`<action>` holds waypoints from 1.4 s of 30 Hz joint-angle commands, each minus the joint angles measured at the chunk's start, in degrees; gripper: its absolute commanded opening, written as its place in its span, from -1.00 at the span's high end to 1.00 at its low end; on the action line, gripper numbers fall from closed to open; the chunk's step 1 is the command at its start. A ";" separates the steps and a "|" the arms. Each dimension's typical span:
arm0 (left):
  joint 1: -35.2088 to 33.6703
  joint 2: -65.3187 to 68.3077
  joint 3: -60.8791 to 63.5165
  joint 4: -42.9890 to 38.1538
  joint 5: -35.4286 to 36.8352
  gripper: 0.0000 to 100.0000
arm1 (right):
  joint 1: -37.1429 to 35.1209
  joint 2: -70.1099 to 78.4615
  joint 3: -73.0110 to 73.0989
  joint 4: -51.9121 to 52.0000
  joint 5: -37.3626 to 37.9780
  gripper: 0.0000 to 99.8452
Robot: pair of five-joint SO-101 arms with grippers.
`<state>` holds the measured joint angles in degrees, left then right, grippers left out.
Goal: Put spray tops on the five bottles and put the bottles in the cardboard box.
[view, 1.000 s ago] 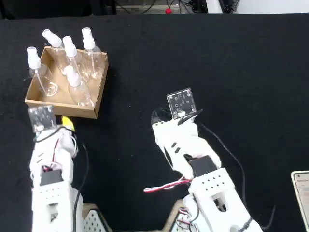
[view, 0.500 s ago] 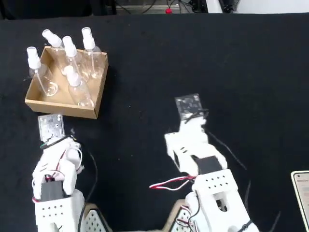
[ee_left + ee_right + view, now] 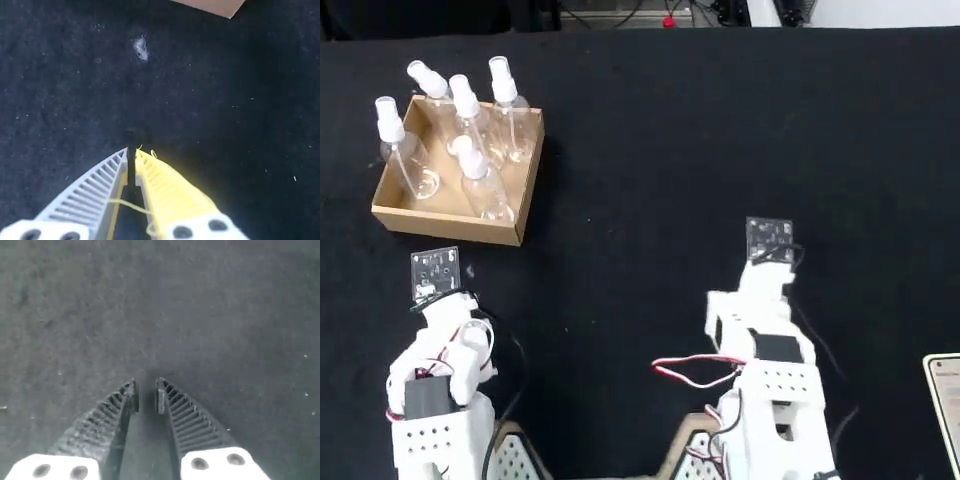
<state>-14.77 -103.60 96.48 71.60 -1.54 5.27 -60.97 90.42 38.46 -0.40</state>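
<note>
- The table (image 3: 720, 120), covered in black cloth, is spreading across nearly the whole high view.
- The right arm (image 3: 765, 350) is sitting at the lower middle-right of the high view, folded back close to its base and well apart from the box.
- The left arm (image 3: 435, 380) is sitting at the lower left of the high view, also folded close to its base, with its wrist just below the box but apart from it.
- The cardboard box (image 3: 450, 225) is resting in the upper left of the high view, open side up. One of its corners (image 3: 215, 5) is showing in the left wrist view, ahead of the fingertips.
- The five bottles are standing or leaning inside the box, each wearing a white spray top: one at the front (image 3: 485, 185), one at the left wall (image 3: 405, 150), one at the right (image 3: 515, 120), one in the middle (image 3: 470, 120) and one at the back (image 3: 435, 95).
- A pale flat card (image 3: 945, 390) is poking in at the lower right edge of the high view.
- The right gripper (image 3: 146, 392) is hanging over bare cloth with a narrow gap between its dark tips, pinching nothing.
- The left gripper (image 3: 131, 156) is hanging over bare cloth with its grey and yellow tips pressed together, pinching nothing.
</note>
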 commanded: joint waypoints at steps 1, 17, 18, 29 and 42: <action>0.31 -0.62 0.84 1.05 -0.18 0.94 | 1.49 -1.63 -0.22 0.09 0.26 0.87; 0.84 -1.58 0.84 1.05 -0.18 0.94 | 1.76 -1.63 -0.22 0.00 0.62 0.87; 0.84 -1.58 0.84 1.05 -0.18 0.94 | 1.58 -1.71 -0.13 0.00 0.62 0.87; 0.40 -0.70 0.84 1.05 -0.18 0.94 | 2.02 -25.80 6.73 6.95 0.62 0.87; 0.40 -0.70 0.84 1.05 -0.18 0.94 | 2.73 -46.20 6.20 35.96 0.62 0.87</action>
<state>-14.42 -104.31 96.48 71.78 -1.54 7.12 -100.88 97.10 67.12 -0.31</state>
